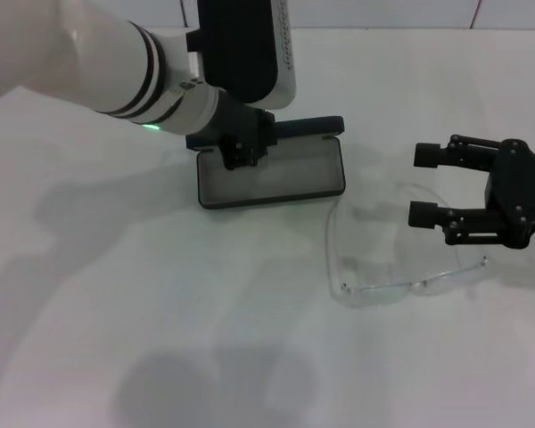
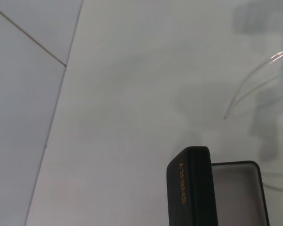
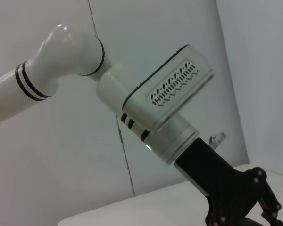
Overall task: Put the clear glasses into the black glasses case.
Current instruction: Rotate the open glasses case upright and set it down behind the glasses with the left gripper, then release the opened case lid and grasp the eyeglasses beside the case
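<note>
White table (image 1: pixel 116 294) lies bare in front, the open case (image 1: pixel 272 174) sits far back with the left gripper (image 1: pixel 239 153) closed on its rear-left rim, and the glasses (image 1: pixel 383 259) rest beside the open right gripper (image 1: pixel 428 185).

We see the left arm (image 3: pixel 132 108) reaching across a pale wall (image 3: pixel 193 28), white with black bands at its joints. Its wrist housing (image 3: pixel 172 92) carries a pattern of vent slots, and a small green indicator light (image 3: pixel 148 147) glows just below it. The black left gripper (image 3: pixel 247 202) follows the white wrist section, its linkage arms visible; its fingertips are cut off at the picture's edge. The white table (image 3: pixel 132 209) lies beneath. A vertical seam (image 3: pixel 125 155) runs down the wall behind the arm.
</note>
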Robot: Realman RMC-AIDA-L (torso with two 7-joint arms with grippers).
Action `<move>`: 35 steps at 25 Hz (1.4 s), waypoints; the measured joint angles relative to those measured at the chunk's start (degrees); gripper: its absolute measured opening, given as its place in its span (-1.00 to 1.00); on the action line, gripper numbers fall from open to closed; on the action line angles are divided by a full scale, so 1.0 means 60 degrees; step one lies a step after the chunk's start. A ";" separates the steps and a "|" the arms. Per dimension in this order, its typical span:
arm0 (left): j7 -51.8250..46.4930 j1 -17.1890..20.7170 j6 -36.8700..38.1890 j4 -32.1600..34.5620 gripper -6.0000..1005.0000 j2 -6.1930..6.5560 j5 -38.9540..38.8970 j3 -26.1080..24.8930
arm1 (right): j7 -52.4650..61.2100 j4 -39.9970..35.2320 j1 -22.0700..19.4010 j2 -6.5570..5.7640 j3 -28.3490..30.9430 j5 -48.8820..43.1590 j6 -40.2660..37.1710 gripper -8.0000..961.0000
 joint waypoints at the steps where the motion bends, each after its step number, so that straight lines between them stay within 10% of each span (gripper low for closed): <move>1: 0.0000 -0.0011 -0.0004 -0.0030 -0.60 -0.0002 0.0010 0.0003 | 0.0000 0.0000 -0.0001 -0.0001 0.0009 0.0001 0.0000 0.66; 25: -0.0375 0.0183 -0.0548 -0.0015 -0.14 -0.0029 0.0140 0.0214 | -0.0002 0.0015 -0.0034 -0.0001 0.0073 -0.0001 0.0080 0.65; 35: -0.0242 0.1590 -0.0983 0.1407 0.14 0.0000 -0.2221 -0.0762 | -0.0070 0.0023 -0.0151 -0.0009 0.0229 -0.0012 0.0102 0.65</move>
